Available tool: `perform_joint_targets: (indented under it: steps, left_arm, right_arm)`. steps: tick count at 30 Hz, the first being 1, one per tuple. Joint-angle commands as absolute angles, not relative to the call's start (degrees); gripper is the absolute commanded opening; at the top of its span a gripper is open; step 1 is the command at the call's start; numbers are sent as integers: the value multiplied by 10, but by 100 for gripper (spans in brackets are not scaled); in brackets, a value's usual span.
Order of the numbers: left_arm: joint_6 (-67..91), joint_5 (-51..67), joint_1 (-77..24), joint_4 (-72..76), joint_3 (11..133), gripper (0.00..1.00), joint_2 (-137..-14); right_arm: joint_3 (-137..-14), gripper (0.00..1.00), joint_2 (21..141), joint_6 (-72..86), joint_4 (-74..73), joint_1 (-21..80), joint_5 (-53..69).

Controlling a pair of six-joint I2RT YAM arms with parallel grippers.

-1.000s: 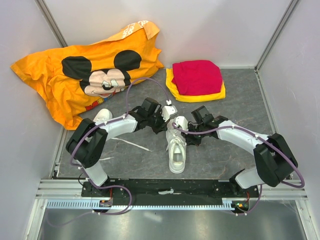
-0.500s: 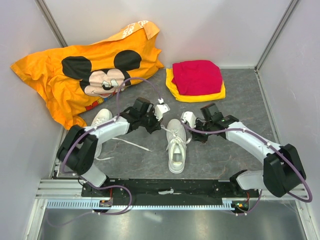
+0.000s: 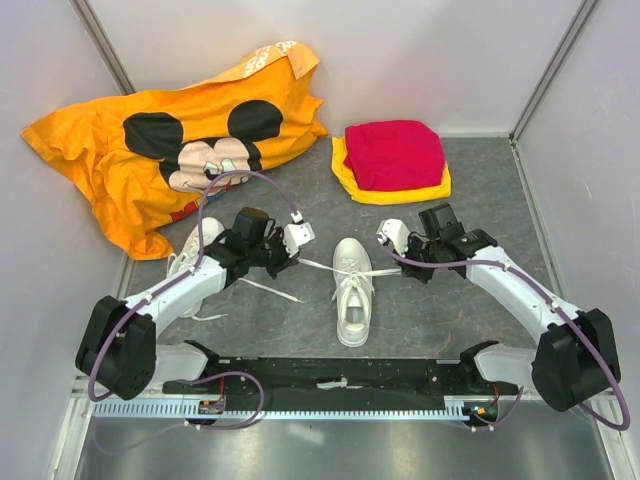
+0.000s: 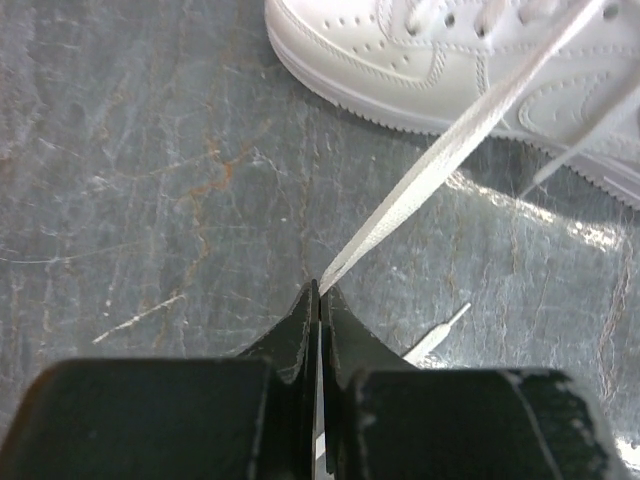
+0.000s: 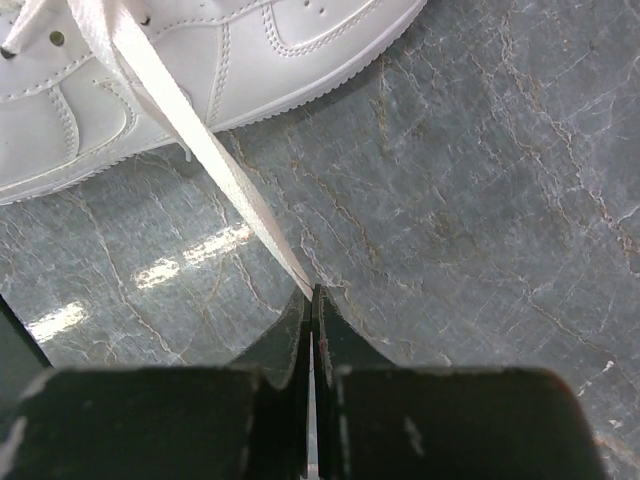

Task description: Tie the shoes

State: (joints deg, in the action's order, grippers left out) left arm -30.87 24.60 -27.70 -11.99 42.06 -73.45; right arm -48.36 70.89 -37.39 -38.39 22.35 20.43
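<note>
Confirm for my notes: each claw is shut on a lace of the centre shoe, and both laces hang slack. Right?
No: the laces are taut, not slack. Left claw and right claw are each shut on a lace of the centre shoe; see both wrist views.

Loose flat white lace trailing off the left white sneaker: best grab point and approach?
Pinch the flat white lace near its free end, where it lies straight, clear of the white low-top sneaker. Come straight down, closing across its width: it lies flat on the grey table, so a side approach likely finds no edge.
</note>
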Motion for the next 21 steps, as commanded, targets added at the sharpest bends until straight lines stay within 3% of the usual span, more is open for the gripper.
perform_joint_targets:
  steps: [1, 17, 20, 21]
  left_arm:
    - [-360, 226, -262, -130, 404, 1, -715]
    - [-278, 273, -267, -93, 457, 2, -823]
    - [-276, 275, -267, -95, 456, 3, -831]
    - [-276, 275, -267, -98, 455, 5, -831]
  right_arm:
    - [-470, 0, 698, -389, -396, 212, 154]
    - [-497, 0, 814, -299, -295, 213, 218]
    - [-499, 6, 830, -301, -295, 213, 221]
    - [-497, 12, 831, -301, -297, 213, 225]
